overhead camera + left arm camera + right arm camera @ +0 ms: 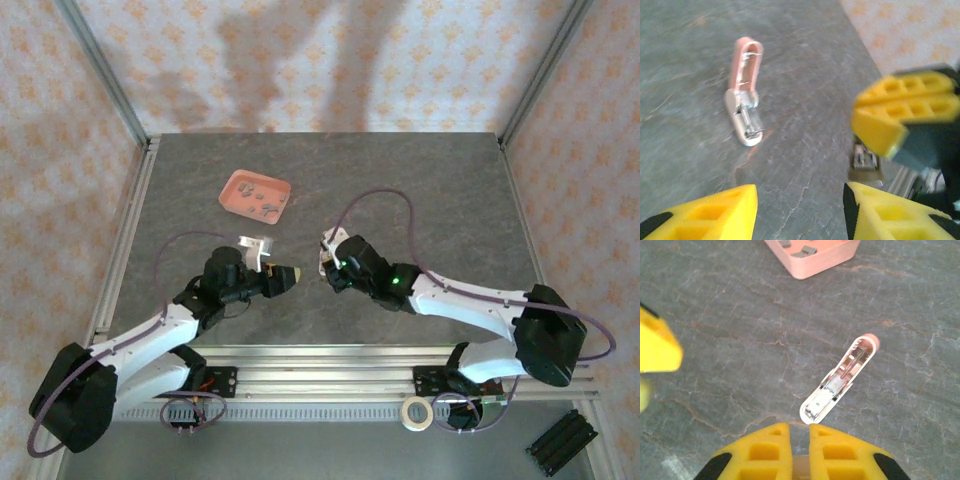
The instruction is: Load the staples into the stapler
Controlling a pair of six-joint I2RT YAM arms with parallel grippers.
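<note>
Bright, diffuse light; soft arm shadows lay on the back wall (300,70) at twelve o'clock; the right gripper (865,111) was blurred at three o'clock.

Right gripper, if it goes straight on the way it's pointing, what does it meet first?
Probably the stapler, lying open just ahead of the shut right gripper. Height is unclear, so it might pass over it.

Bare table (715,340) surrounds the stapler (839,382); tray (816,265) stands beyond, left hand (800,199) nearby.
</note>
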